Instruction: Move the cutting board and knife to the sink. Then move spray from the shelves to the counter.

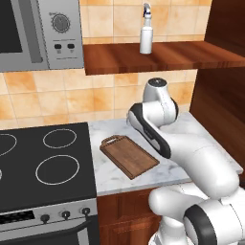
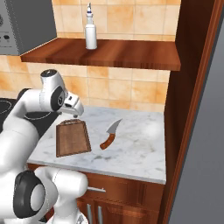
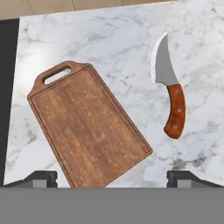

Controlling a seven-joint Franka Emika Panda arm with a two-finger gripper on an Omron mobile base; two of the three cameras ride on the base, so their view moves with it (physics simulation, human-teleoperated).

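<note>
Cutting board point(image 3: 87, 129) flat on counter point(image 3: 109, 39), knife point(image 3: 170, 98) apart beside it, gripper point(image 3: 112, 178) wide open, empty, above.

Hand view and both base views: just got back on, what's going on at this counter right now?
The arm has its hand open above the counter, holding nothing. Below it the cutting board lies flat on the marble beside the stovetop, untouched. The knife lies next to the board, apart from it. The spray stands upright on the shelves. So no item has been picked up yet; the board looks like the likely first grab.
</note>
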